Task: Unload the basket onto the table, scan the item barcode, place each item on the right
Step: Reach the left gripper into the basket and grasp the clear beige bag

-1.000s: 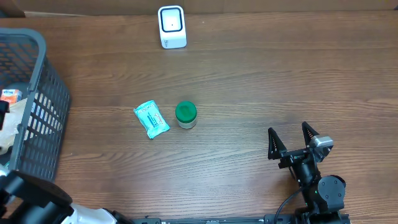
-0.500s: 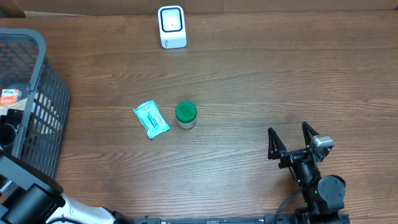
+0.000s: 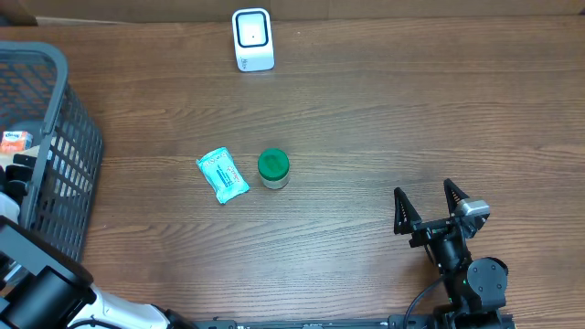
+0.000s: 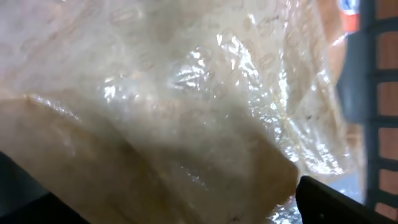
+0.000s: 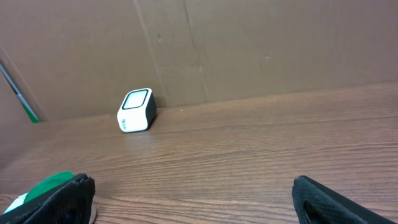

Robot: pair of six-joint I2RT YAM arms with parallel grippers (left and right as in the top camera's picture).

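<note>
Crinkled clear plastic wrapping (image 4: pixel 186 106) is filling almost the whole left wrist view, pressing close to the lens between the two dark fingers of the left gripper (image 4: pixel 186 202), which are standing wide apart at the lower corners; whether either finger is touching the film is not clear, and what the wrapping is covering is too blurred to make out. From overhead, the left arm (image 3: pixel 41 288) is reaching up from the near left corner into the dark grey slatted plastic basket (image 3: pixel 69 155), with the frame edge and the basket wall cutting off most of its wrist. A small orange-labelled pack (image 3: pixel 14 140) is showing only in part inside the basket. The right arm is sitting folded at the near right, its right gripper (image 3: pixel 422 188) pointing toward the far side with jaws spread and nothing between them. On the brown wooden table (image 3: pixel 384 119), a teal foil packet (image 3: pixel 222 175) is lying just left of a green-lidded round jar (image 3: pixel 273 168) near the middle, well apart from both arms. The white box-shaped barcode scanner (image 3: pixel 252 39) is standing at the far edge, in front of the brown cardboard wall (image 5: pixel 249 43).
</note>
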